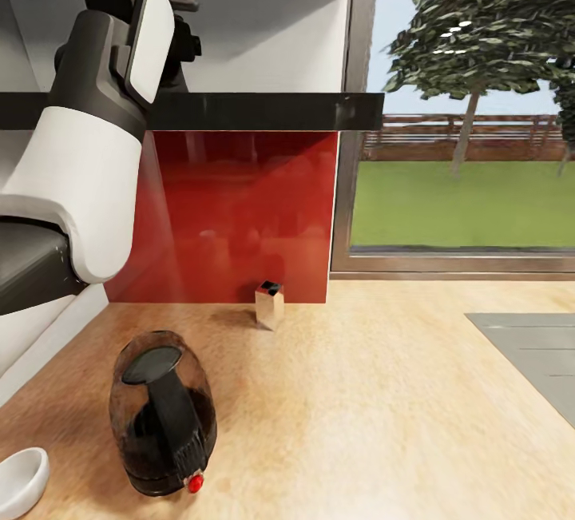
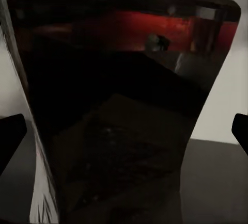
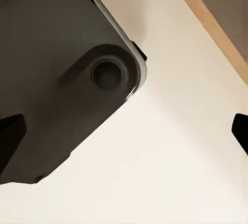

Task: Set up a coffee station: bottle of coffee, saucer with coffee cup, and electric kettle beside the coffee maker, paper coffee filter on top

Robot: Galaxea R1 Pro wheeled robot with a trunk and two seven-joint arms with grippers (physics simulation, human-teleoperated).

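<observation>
Bottle of coffee (image 2: 119,115): on the kitchen shelf (image 1: 263,111), between the spread fingers of the left end effector (image 2: 124,131), ungripped; next, clamp and carry to counter (image 1: 359,392) beside coffee maker (image 1: 164,412).

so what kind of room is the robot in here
Most likely a home kitchen: a light wood-look countertop with an electric kettle standing on it, a glossy red backsplash behind, and the edge of a steel sink by a garden window.

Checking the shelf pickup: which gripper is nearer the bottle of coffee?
Left. The left gripper is raised to the shelf, open jaws either side of the bottle of coffee. The right gripper is elsewhere, facing a pale surface.
</observation>
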